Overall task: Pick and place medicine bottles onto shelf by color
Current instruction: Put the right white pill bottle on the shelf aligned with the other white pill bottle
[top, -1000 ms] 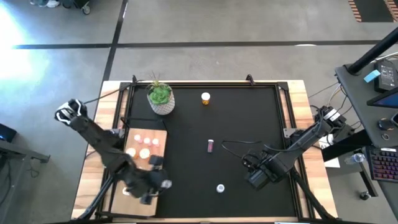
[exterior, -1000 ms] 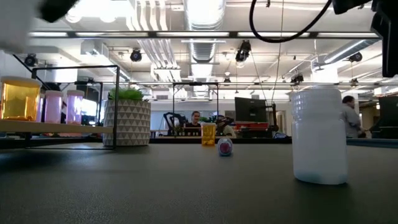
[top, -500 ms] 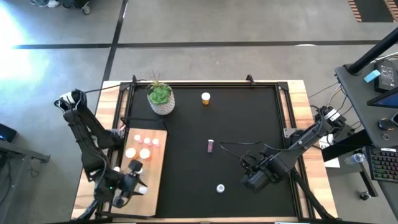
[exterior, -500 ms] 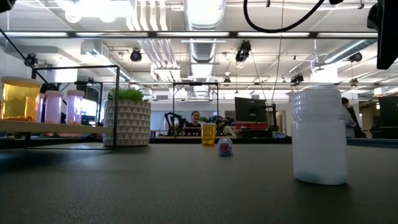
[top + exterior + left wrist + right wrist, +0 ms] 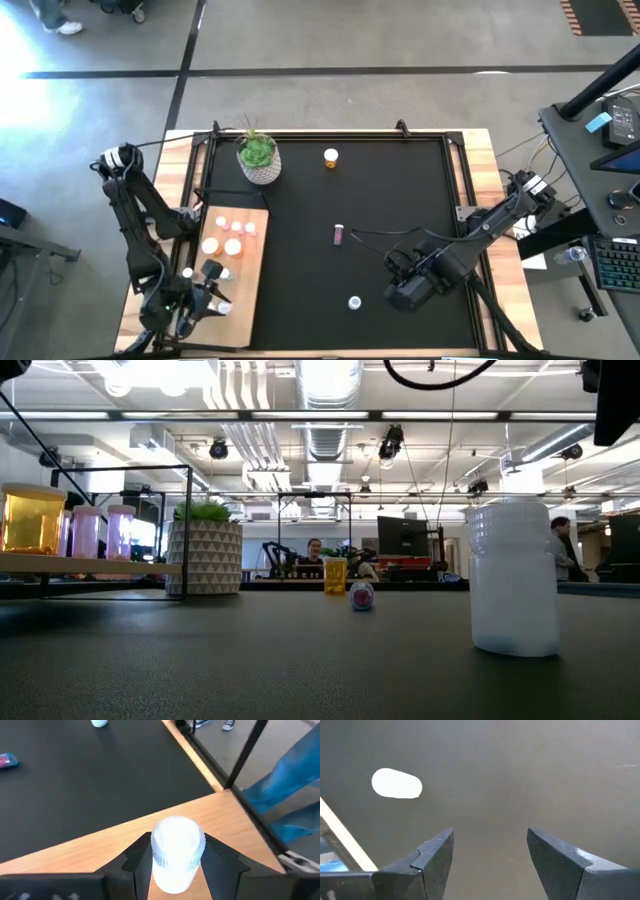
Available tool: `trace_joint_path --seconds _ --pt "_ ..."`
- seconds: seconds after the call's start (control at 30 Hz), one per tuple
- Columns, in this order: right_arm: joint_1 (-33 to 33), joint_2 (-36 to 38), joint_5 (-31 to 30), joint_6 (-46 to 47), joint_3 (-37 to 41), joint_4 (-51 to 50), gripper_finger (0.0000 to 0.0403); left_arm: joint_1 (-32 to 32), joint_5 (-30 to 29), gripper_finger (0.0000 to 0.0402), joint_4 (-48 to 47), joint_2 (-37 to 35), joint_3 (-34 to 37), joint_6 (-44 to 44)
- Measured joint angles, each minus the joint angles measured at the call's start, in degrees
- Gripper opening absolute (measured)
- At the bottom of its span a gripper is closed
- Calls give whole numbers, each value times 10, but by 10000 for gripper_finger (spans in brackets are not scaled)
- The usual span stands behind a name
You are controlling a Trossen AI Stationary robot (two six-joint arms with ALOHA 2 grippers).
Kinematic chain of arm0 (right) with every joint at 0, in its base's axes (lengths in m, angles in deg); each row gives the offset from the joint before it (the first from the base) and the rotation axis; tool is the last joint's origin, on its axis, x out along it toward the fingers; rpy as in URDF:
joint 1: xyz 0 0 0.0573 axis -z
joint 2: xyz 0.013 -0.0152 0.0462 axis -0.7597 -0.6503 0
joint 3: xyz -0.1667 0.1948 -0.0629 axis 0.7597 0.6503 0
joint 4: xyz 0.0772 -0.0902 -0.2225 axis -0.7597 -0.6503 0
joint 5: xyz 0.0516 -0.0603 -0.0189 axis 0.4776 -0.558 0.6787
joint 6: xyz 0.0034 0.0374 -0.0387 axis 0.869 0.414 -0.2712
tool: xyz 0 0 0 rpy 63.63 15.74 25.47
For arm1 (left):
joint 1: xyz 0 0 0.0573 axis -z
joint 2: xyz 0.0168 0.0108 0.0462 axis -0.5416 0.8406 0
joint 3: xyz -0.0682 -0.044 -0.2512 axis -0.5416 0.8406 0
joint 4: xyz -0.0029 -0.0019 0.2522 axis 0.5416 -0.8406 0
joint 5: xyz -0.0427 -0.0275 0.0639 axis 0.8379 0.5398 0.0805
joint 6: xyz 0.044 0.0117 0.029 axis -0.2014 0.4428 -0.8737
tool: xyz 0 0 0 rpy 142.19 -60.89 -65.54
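My left gripper [image 5: 208,292] is shut on a white bottle [image 5: 177,854] over the near end of the light-wood shelf [image 5: 240,268]. Pink bottles [image 5: 236,226] and orange bottles [image 5: 221,246] stand on the shelf's far half. My right gripper [image 5: 398,294] is open and empty above the black mat, just right of a standing white bottle [image 5: 354,302], which also shows in the right wrist view [image 5: 397,783]. A maroon bottle [image 5: 339,235] lies on its side mid-mat. An orange bottle [image 5: 330,157] stands near the far edge. My left gripper pinches the white bottle's body just under its cap [image 5: 152,862] between its two fingers, one on each side. The fingers come from the side, roughly level. The bottle stays upright, cap up. I cannot tell whether its base touches the shelf.
A white speckled pot with a green plant [image 5: 258,160] stands at the mat's far left, beyond the shelf. The black mat [image 5: 400,200] is bare between the loose bottles. The table's wooden rim [image 5: 485,180] and a black frame surround it. People show in the room behind.
My left gripper has gone toward the table's left edge along the shelf's near end, carrying the white bottle upright. My right gripper has crept a little toward the standing white bottle near the front edge, staying open.
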State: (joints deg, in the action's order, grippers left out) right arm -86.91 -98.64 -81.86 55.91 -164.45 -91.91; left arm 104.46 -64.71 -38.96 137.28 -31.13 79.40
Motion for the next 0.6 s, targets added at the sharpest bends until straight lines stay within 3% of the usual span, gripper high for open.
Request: trace_joint_path --seconds 0.6 --pt "0 0 0 0 -45 25 242 1 -1 128 20 51 0 42"
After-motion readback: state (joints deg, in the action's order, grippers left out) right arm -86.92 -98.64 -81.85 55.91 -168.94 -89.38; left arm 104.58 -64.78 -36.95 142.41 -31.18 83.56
